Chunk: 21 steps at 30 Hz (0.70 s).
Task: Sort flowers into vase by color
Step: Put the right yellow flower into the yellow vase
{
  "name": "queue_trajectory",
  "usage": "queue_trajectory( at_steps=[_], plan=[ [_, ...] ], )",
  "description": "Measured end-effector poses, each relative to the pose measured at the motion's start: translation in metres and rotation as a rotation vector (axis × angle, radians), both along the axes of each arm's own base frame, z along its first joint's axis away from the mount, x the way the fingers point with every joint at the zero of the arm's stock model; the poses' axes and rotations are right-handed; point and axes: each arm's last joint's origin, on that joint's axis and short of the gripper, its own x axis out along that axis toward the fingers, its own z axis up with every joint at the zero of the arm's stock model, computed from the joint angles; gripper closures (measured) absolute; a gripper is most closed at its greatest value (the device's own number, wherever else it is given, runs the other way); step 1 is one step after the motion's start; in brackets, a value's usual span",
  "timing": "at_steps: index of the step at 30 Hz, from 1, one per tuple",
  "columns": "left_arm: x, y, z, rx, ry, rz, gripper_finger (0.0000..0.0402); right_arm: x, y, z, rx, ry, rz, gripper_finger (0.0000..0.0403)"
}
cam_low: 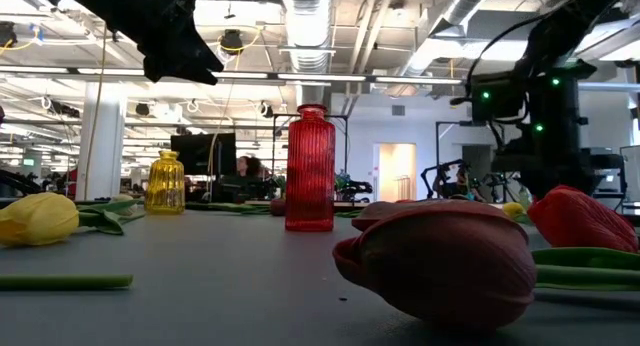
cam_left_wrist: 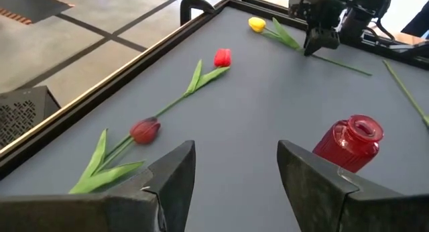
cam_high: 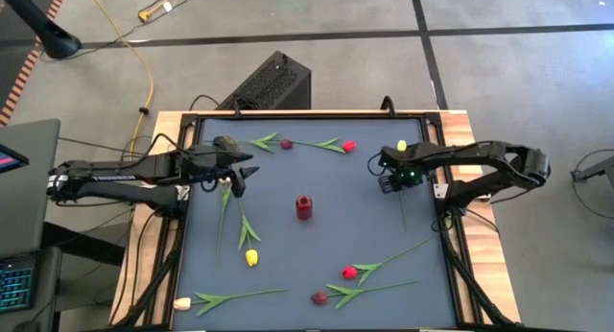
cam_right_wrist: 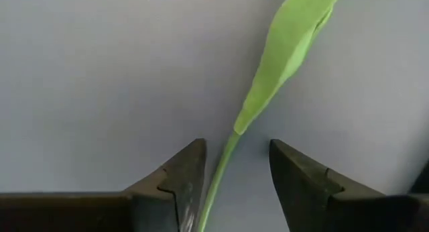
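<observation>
The tulips lie flat on the grey mat. A maroon one (cam_high: 286, 144) and a red one (cam_high: 348, 146) are near the far edge. A yellow one (cam_high: 251, 258), a cream one (cam_high: 182, 302), a red one (cam_high: 350, 272) and a maroon one (cam_high: 319, 297) are toward the near edge. Another yellow tulip (cam_high: 401, 145) has its stem (cam_right_wrist: 224, 158) running under my right gripper (cam_right_wrist: 234, 155), whose open fingers stand on either side of it, pointing down. The red vase (cam_high: 304, 207) stands upright mid-table. My left gripper (cam_high: 240, 186) hovers open to the left of it.
A yellow vase (cam_low: 165, 181) stands toward the far left, partly under my left arm (cam_high: 153, 169). A raised frame (cam_high: 317, 113) borders the mat. A black box (cam_high: 269, 83) sits on the floor beyond the far edge. Bare mat lies around the red vase.
</observation>
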Motion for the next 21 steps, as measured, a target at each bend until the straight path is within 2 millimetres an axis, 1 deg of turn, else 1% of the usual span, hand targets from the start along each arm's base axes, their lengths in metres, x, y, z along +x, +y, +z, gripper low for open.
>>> queue_trajectory(
  at_steps=[5,8,12,19,21],
  plan=[
    [0.0000,0.0000,-0.0001,0.000,0.000,0.000,0.0203,-0.0010,0.0009,-0.0042,-0.008,-0.011,-0.009,0.0212],
    [0.0000,0.0000,-0.0001,-0.003,-0.001,0.002,0.0203,-0.0007,0.0005,-0.0044,-0.016,-0.014,-0.024,0.0229],
    [0.0000,-0.0005,-0.0006,-0.023,-0.003,-0.007,0.0203,0.0002,-0.0001,-0.0045,-0.025,-0.023,-0.045,0.0275],
    [-0.0008,-0.0019,-0.0032,-0.093,0.002,-0.021,0.0203,0.0035,-0.0009,-0.0030,-0.033,-0.051,-0.083,0.0381],
    [-0.0007,-0.0026,-0.0033,-0.123,-0.007,-0.035,0.0203,0.0071,-0.0003,0.0003,-0.038,-0.054,-0.073,0.0388]
  ],
)
